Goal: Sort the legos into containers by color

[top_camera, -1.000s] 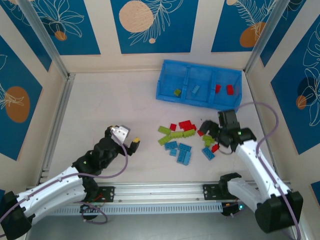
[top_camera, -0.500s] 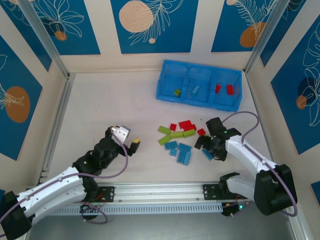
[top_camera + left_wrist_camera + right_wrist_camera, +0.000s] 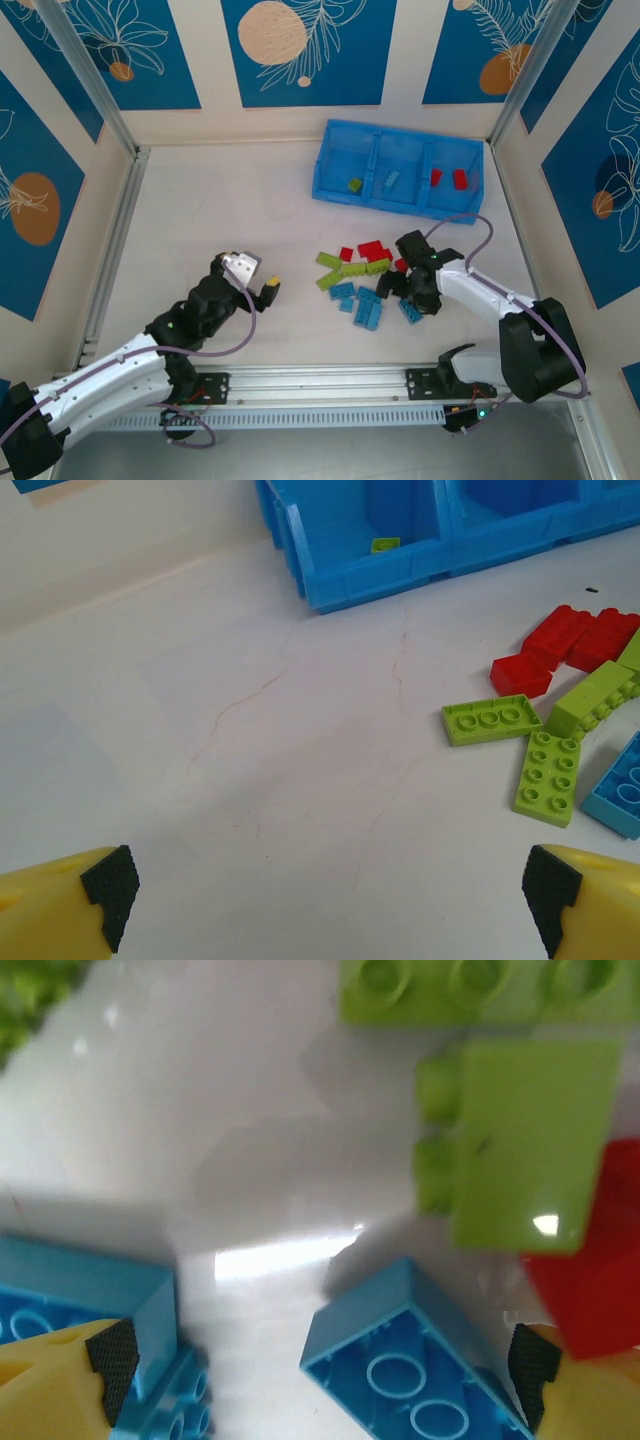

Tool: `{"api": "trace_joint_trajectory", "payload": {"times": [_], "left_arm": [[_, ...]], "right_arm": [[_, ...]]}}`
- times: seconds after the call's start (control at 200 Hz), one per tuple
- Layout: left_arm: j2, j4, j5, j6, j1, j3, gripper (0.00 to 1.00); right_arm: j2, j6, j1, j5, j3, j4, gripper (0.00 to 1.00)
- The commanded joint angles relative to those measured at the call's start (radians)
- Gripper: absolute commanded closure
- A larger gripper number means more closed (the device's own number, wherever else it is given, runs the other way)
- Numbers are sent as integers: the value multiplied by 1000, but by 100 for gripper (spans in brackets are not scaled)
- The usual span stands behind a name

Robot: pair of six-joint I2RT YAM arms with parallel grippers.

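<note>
Lime green, red and light blue legos (image 3: 358, 275) lie in a loose pile on the white table. Behind them stands the blue tray of containers (image 3: 399, 205): a green brick (image 3: 355, 185) in its left compartment, a blue one (image 3: 390, 180) in the middle, two red ones (image 3: 448, 178) on the right. My right gripper (image 3: 400, 287) is low over the pile's right side, open. In the right wrist view an upside-down light blue brick (image 3: 420, 1360) lies between the open right gripper (image 3: 320, 1365), untouched. My left gripper (image 3: 247, 275) (image 3: 330, 900) hangs open above bare table, left of the pile.
In the left wrist view, a green plate (image 3: 488, 722), a green brick (image 3: 547, 777) and red bricks (image 3: 575, 640) lie right of the gripper, and the tray (image 3: 340, 575) stands far ahead. Wall panels ring the table; metal rails run along the left (image 3: 110, 250) and front (image 3: 320, 380).
My right gripper has moved left and swung down onto the right side of the pile, among the light blue bricks. The left arm has not moved.
</note>
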State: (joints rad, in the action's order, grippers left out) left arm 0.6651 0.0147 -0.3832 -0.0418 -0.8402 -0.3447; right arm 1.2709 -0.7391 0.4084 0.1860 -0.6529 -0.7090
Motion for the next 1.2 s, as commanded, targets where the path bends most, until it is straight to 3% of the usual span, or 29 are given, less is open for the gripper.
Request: {"api": "trace_joint_trajectory", "payload": {"times": [0.0, 0.18, 0.33, 0.55, 0.68, 0.83, 0.935, 1.025, 1.195], "left_arm": [[3, 1, -10, 11, -4, 7, 0], [2, 1, -5, 10, -4, 7, 0], [4, 1, -5, 8, -4, 8, 0], [4, -2, -11, 8, -3, 5, 0], [5, -2, -12, 9, -3, 7, 0], [5, 0, -16, 11, -4, 7, 0], [5, 2, -14, 12, -3, 8, 0], [7, 8, -12, 11, -3, 10, 0], [8, 8, -19, 21, -3, 13, 0]], "right_arm": [[-20, -131, 53, 21, -6, -115, 5], [26, -220, 82, 74, 27, -137, 20], [4, -255, 83, 81, 30, -110, 26], [23, -244, 79, 76, 37, -73, 50], [37, -238, 81, 90, 27, -68, 69], [-87, -244, 84, 122, -11, -92, 86], [-191, -194, 83, 216, -98, -77, 88], [-176, -71, 49, 275, -211, 2, 88], [158, 157, -124, 255, -549, 130, 88]]}}
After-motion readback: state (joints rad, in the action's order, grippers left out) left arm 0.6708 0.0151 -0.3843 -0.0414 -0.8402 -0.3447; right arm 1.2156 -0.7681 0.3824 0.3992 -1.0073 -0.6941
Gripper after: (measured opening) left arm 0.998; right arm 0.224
